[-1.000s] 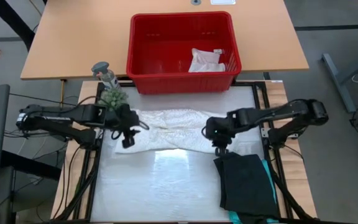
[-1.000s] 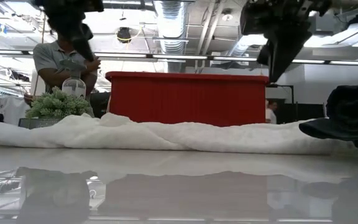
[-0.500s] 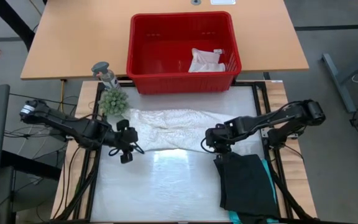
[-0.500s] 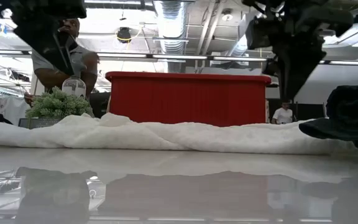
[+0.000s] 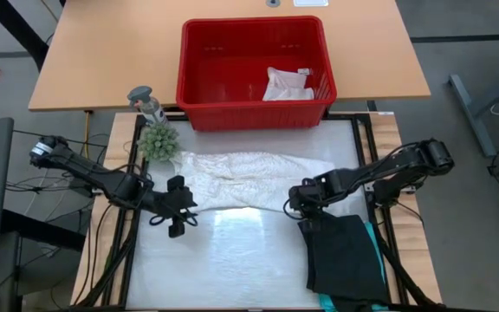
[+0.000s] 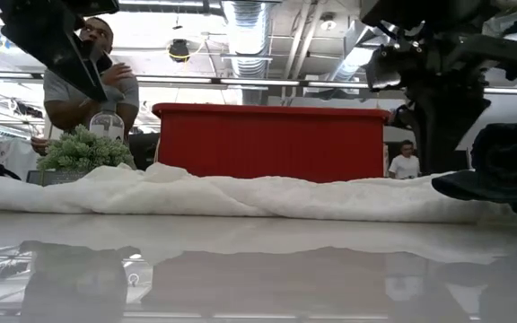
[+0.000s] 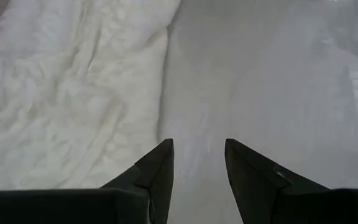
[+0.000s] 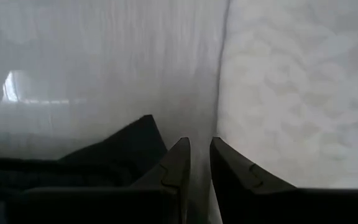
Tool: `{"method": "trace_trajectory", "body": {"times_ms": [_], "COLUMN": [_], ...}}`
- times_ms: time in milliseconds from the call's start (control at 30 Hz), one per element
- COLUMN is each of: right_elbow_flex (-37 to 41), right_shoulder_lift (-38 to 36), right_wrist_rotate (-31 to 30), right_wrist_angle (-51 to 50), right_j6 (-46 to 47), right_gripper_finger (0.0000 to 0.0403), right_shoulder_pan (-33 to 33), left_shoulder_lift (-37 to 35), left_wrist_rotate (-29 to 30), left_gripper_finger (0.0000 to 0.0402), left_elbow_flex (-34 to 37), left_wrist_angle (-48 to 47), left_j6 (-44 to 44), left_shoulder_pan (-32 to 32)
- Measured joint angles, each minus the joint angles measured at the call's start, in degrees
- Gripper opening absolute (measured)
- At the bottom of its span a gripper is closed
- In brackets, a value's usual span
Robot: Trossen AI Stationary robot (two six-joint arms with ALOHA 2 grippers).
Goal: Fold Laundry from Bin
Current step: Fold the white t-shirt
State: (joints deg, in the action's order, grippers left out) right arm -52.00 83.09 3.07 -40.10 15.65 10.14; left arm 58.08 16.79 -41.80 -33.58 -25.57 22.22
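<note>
From table height we see the left gripper's tip, and only an edge of the teal garment (image 5: 372,247) peeks from under the folded black garment (image 5: 343,257). The white lacy top (image 5: 254,178) lies crumpled in a long band across the white table (image 5: 232,260), before the red bin (image 5: 254,62), which holds a small white cloth (image 5: 288,84). The left gripper (image 5: 177,227) hangs just off the top's near edge, fingers parted, empty. The right gripper (image 5: 306,206), fingers narrowly parted and empty, hovers between top and black garment.

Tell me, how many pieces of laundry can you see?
4: a white top spread below the bin, a small cloth inside it, a black garment folded over a teal one. More may be hidden.
</note>
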Motion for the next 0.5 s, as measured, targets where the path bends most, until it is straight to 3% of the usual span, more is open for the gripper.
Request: {"method": "trace_trajectory", "body": {"times_ms": [500], "right_elbow_flex": [0.1], "right_shoulder_lift": [0.0], "right_wrist_rotate": [-1.6], "right_wrist_angle": [-0.2], "right_j6": [-2.5], "right_gripper_finger": [0.0088], "right_shoulder_pan": [0.3], "left_shoulder_lift": [-1.7], "left_wrist_rotate": [-0.1], "left_gripper_finger": [0.0132], "left_elbow_flex": [1.0], "left_wrist_angle": [6.4], "left_j6": [2.6], "left_shoulder_pan": [0.5]}}
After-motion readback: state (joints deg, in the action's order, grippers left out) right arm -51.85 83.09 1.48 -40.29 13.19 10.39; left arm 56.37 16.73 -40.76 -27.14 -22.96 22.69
